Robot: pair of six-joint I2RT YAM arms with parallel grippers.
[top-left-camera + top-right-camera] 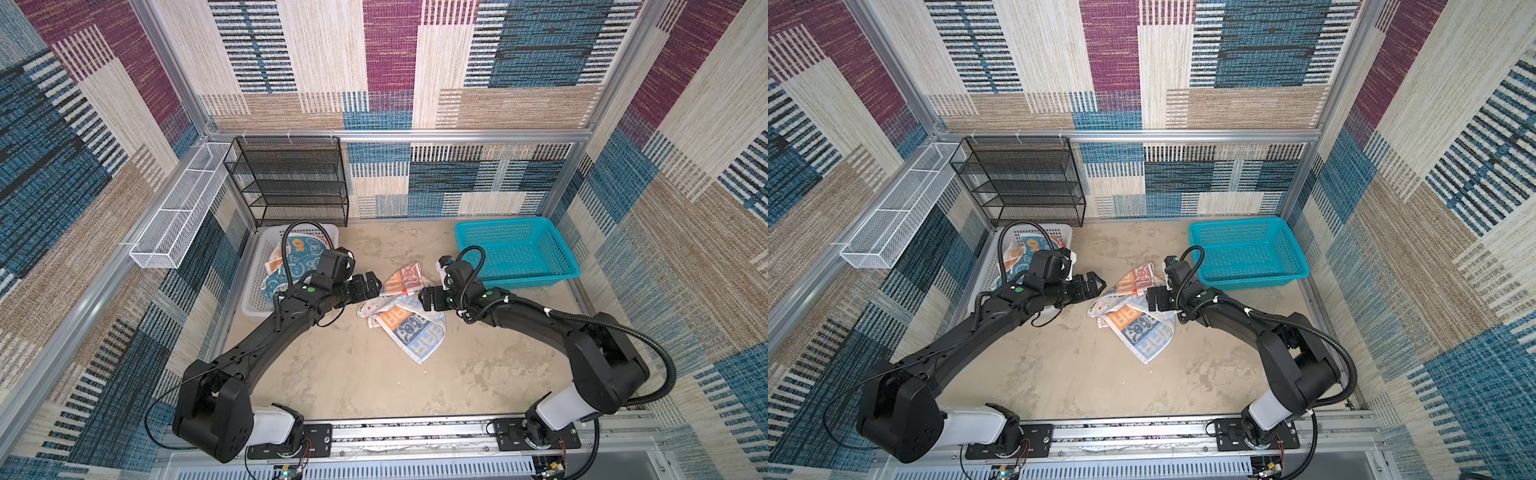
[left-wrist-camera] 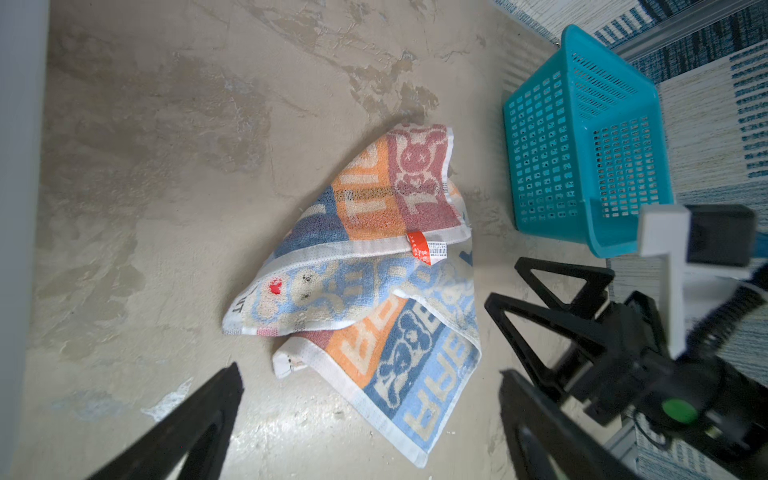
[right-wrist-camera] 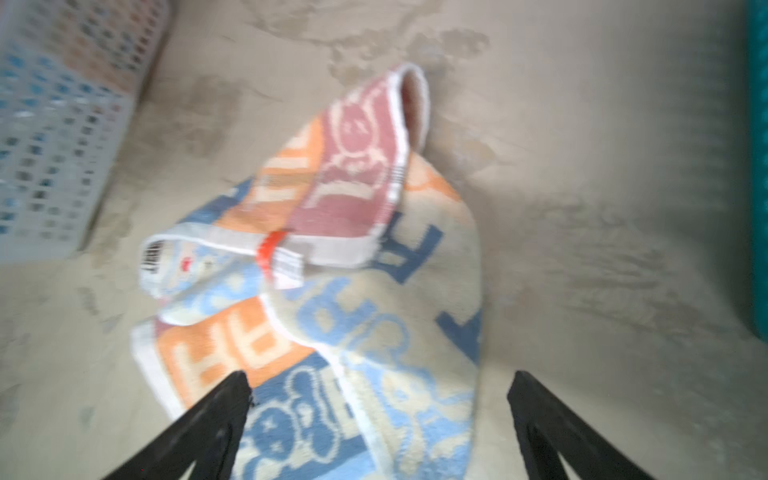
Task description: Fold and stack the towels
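crumpled blue, orange and red block-print terry towel with white letters [image 1: 409, 320] sits bunched mid-table on the beige surface [image 1: 332, 374]. left gripper [image 1: 375, 282] and right gripper [image 1: 422, 298] flank it, jaws spread wide, gripping nothing. two more printed towels [image 1: 301, 264] lie in the white plastic basket [image 1: 259, 266].

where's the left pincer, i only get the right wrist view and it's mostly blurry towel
Observer: The left pincer is open, close beside the blue-orange-red towel on the side toward the white basket, with no cloth between its fingers.
Operator: what's in that white basket
Observer: The other towels, teal and orange prints, lie crumpled inside it.
Operator: anything stacked yet
Observer: Nothing; the teal basket is empty in both top views.
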